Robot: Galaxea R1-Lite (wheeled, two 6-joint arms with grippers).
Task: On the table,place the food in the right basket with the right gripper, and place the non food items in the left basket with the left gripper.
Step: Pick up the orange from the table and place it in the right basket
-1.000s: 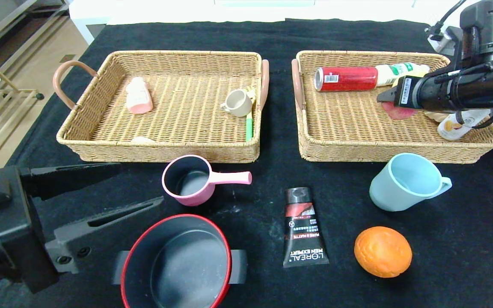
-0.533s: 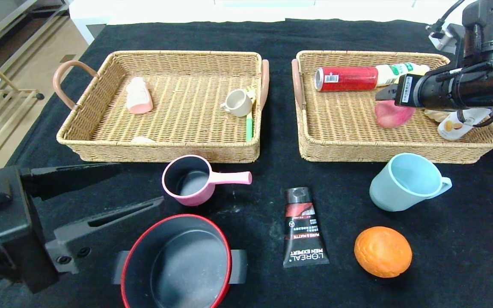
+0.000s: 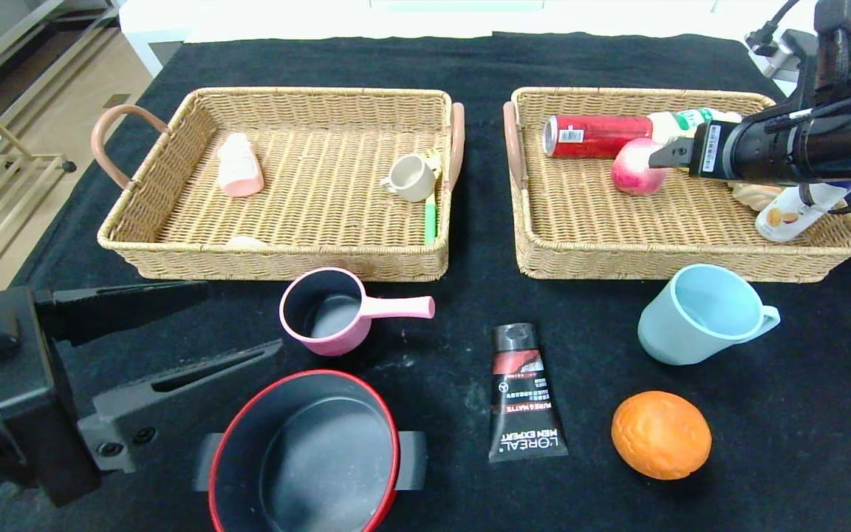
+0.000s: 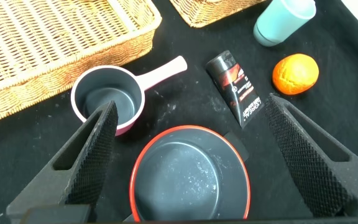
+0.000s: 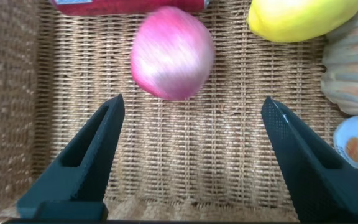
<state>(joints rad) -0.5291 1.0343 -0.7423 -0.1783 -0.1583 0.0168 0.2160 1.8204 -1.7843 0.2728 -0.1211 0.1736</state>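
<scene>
A pink apple (image 3: 636,167) (image 5: 171,53) lies loose on the floor of the right basket (image 3: 684,267), against a red can (image 3: 597,136). My right gripper (image 3: 665,157) (image 5: 192,106) hovers over that basket, open, with only wicker between its fingers and the apple just beyond the tips. An orange (image 3: 660,434) (image 4: 296,73), a black tube (image 3: 525,393), a blue cup (image 3: 699,314), a pink saucepan (image 3: 329,310) and a red-rimmed pot (image 3: 306,454) sit on the black table. My left gripper (image 3: 241,318) (image 4: 191,106) stays open above the pot, at the near left.
The left basket (image 3: 270,258) holds a pink bottle (image 3: 239,165), a small beige cup (image 3: 411,178) and a green-handled item (image 3: 430,222). In the right basket there are also a pale bottle (image 3: 691,122), a yogurt bottle (image 3: 787,214) and a yellow fruit (image 5: 303,17).
The right gripper opened wider and rose slightly; the apple dropped out of it and rolled across the basket floor toward the red can. The left arm has not moved.
</scene>
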